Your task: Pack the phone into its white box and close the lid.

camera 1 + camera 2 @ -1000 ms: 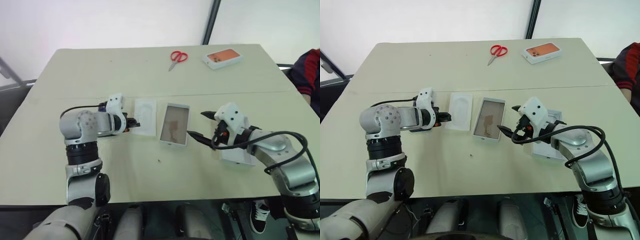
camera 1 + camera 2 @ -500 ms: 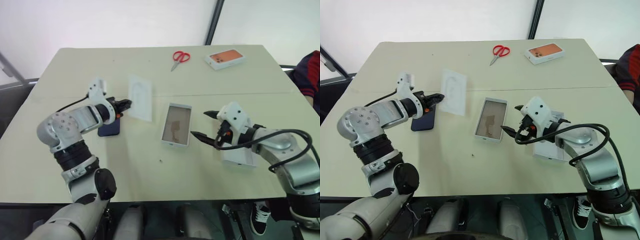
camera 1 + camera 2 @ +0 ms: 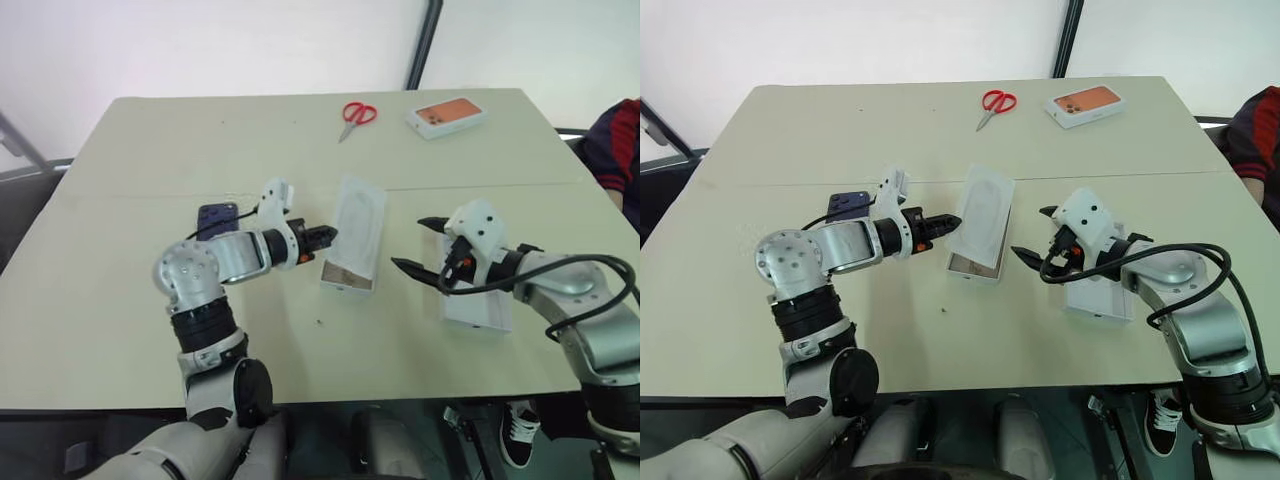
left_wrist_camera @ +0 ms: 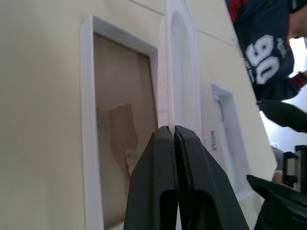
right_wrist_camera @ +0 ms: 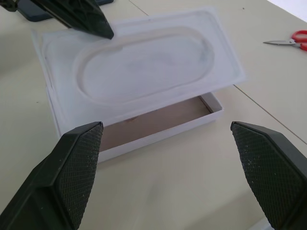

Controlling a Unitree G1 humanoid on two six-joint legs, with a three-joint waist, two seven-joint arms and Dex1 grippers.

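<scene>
White box [image 5: 144, 132] – thin walls (brownish interior), shallow.

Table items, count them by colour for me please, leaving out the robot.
White: 3, the insert, the box, the lid.
White with orange print: 1, the printed box.
Navy: 1, the phone.
Red: 1, the scissors.
Total: 6.

Bright, even daylight, soft faint shadows, slightly hazy head views.

Left gripper [image 4: 171, 136] pinching the white insert's [image 4: 181, 72] edge above the white box [image 4: 91, 158].
</scene>
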